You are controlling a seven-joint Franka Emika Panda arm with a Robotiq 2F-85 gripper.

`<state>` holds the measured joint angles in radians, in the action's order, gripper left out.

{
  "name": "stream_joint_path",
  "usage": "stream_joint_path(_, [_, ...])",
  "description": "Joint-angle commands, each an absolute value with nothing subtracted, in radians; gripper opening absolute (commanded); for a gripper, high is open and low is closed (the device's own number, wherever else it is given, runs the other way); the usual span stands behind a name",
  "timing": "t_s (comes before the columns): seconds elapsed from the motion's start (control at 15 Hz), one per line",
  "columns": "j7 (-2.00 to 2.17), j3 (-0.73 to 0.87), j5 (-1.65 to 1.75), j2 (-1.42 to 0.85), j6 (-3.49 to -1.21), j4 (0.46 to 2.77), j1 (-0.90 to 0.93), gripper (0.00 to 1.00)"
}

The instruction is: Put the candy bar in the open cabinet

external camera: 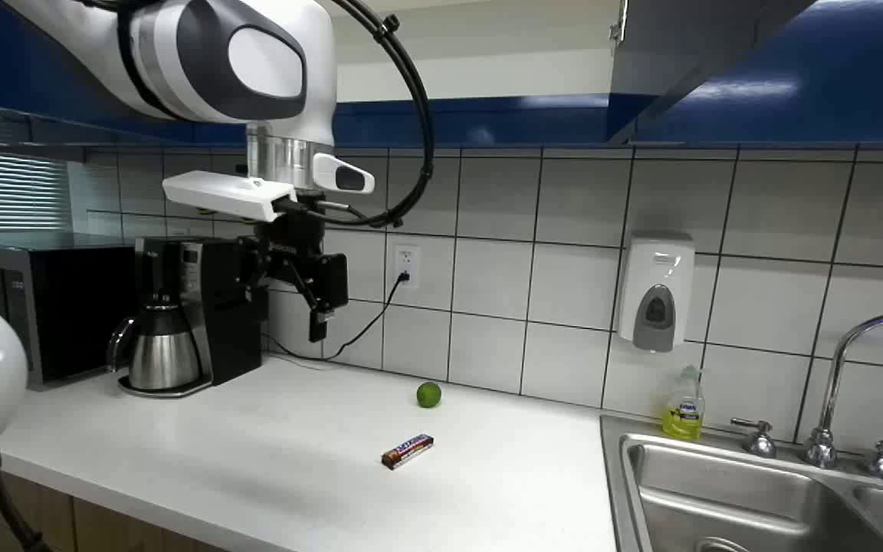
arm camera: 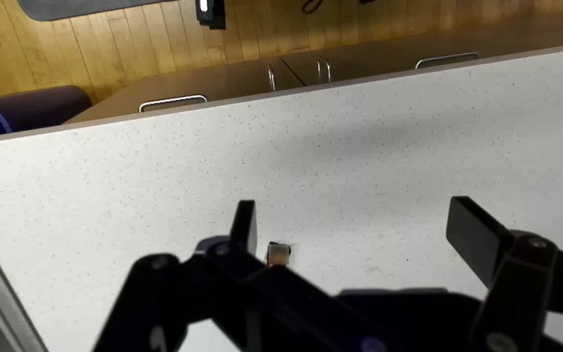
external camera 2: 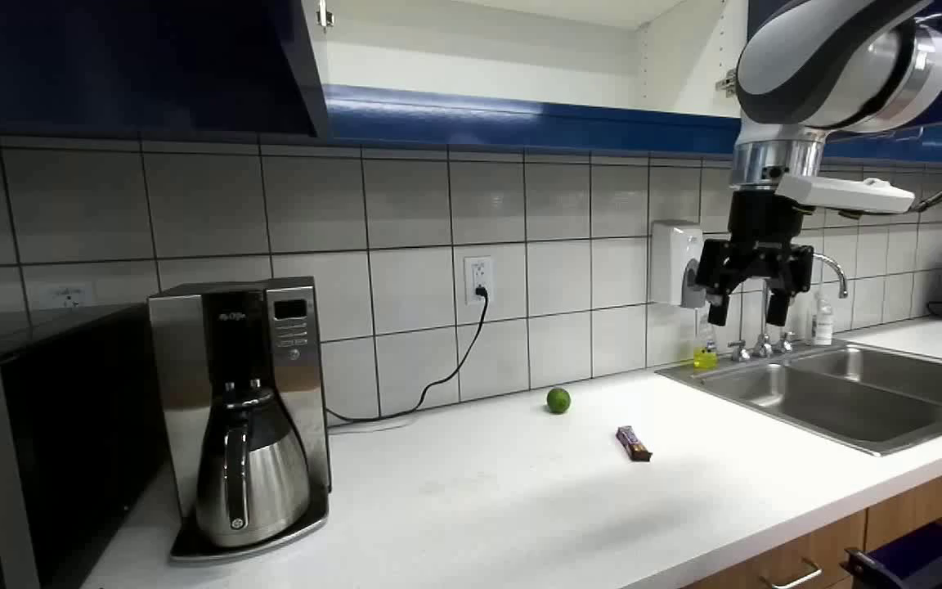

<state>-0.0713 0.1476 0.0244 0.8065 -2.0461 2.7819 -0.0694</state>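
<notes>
The candy bar point(external camera: 408, 451) lies flat on the white counter, in a dark reddish-brown wrapper. It also shows in an exterior view point(external camera 2: 633, 443). In the wrist view only one end of the candy bar point(arm camera: 278, 254) shows beside the left finger; the rest is hidden behind the gripper. The open cabinet point(external camera: 480, 73) is overhead on the wall, white inside with a blue lower edge; it also shows in an exterior view point(external camera 2: 479, 61). My gripper point(external camera 2: 747, 311) is open and empty, pointing down, well above the counter. Its fingers stand wide apart in the wrist view point(arm camera: 352, 220).
A green ball point(external camera: 428, 395) lies near the wall. A coffee maker point(external camera 2: 242, 425) and a microwave point(external camera 2: 54, 442) stand at one end of the counter. A steel sink point(external camera: 725, 491) with a faucet point(external camera: 832, 383) is at the other. A soap dispenser point(external camera: 657, 291) hangs on the tiles.
</notes>
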Motion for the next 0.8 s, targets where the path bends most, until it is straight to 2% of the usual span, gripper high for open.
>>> stream_joint_path(0.0, [-0.078,0.138,0.016,0.804,-2.044,2.78,-0.08,1.0])
stream_joint_path(0.4, [0.007,0.116,0.02,0.617,-2.059,2.694,-0.095,1.0])
stream_joint_path(0.73, [0.089,0.099,0.023,0.456,-2.233,2.647,-0.1,1.0])
